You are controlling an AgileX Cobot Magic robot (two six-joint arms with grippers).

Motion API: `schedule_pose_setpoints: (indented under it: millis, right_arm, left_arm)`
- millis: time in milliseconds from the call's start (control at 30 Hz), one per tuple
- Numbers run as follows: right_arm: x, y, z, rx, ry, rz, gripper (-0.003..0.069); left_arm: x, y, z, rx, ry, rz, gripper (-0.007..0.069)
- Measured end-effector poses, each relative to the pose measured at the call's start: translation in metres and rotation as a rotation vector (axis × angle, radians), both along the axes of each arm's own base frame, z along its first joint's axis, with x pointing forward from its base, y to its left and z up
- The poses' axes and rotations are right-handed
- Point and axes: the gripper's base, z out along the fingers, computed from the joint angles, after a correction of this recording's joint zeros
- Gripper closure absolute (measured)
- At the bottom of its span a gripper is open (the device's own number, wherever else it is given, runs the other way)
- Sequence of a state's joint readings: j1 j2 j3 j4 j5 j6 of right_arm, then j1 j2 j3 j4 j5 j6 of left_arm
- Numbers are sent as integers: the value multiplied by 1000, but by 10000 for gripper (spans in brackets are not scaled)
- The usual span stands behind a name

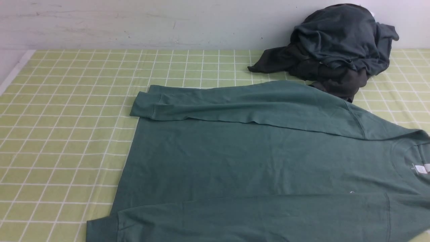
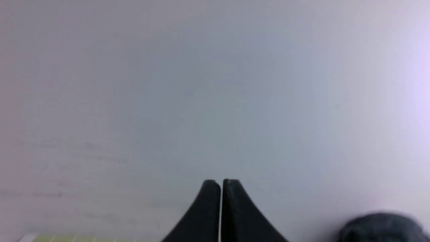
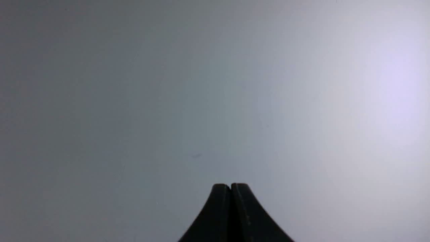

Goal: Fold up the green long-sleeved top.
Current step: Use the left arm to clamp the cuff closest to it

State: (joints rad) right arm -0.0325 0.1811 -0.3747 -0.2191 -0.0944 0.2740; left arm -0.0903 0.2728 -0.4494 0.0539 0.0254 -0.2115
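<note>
Lying flat on the checked tabletop, the green long-sleeved top fills the middle and right, neck to the right with its white label showing. Far sleeve is laid across the body, and near sleeve likewise along the front edge. Beyond the shoulder, a heap of dark garments sits against the wall. Left claw is clenched on nothing and faces the wall; right claw is the same, clenched and empty.

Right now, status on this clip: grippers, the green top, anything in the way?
Left gripper shut, right gripper shut, both empty. Green long-sleeved top flat on checked cloth, sleeves laid in. Dark garment pile against its far shoulder.
</note>
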Motion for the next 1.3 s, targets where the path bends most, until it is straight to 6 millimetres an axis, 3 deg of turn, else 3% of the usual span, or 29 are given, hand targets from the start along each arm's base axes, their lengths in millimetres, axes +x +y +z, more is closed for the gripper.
schedule_pose_setpoints:
  millis: [67, 100, 200, 233, 267, 333, 400, 467, 533, 767, 900, 1000, 1067, 1133, 1233, 1300]
  right_arm:
    - [10, -3, 14, -2, 97, -29, 675]
    - [27, -6, 17, 6, 235, -55, 675]
    - [60, -8, 2, 54, 578, -72, 675]
    - [64, -8, -2, 65, 629, -69, 675]
    - [75, -4, -18, 101, 831, -46, 675]
    - [89, 6, -42, 85, 1091, 20, 675]
    - [92, 14, -54, 52, 1214, 70, 675]
    - [102, 32, -77, -68, 1431, 208, 675]
    - [106, 37, -83, -101, 1466, 248, 675]
    - [134, 53, -102, -222, 1464, 361, 675]
    - [140, 55, -105, -198, 1447, 372, 675]
    - [141, 58, -104, -156, 1437, 388, 675]
    - [140, 59, -103, -144, 1437, 392, 675]
    - [141, 59, -103, -137, 1436, 394, 675]
    - [141, 59, -103, -128, 1430, 394, 675]
    - [141, 59, -103, -128, 1428, 393, 675]
  left_arm:
    - [16, -1, 7, 36, 99, 13, 627]
    - [34, -2, 5, 58, 220, 21, 627]
    - [68, -5, -19, 107, 566, 15, 627]
    - [69, -6, -21, 110, 586, 10, 627]
    - [80, -11, -38, 132, 771, -16, 627]
    - [91, -20, -60, 146, 969, -66, 627]
    - [96, -25, -72, 149, 1063, -95, 623]
    - [110, -34, -101, 148, 1232, -127, 576]
    - [115, -35, -109, 153, 1275, -126, 549]
    - [143, -38, -153, 190, 1433, -86, 298]
    - [154, -40, -171, 172, 1464, -63, 257]
    - [164, -42, -191, 153, 1493, -48, 292]
    - [167, -43, -195, 147, 1500, -44, 326]
    - [171, -44, -197, 141, 1494, -42, 395]
    - [173, -46, -196, 124, 1486, -46, 558]
    - [173, -47, -192, 118, 1479, -48, 587]
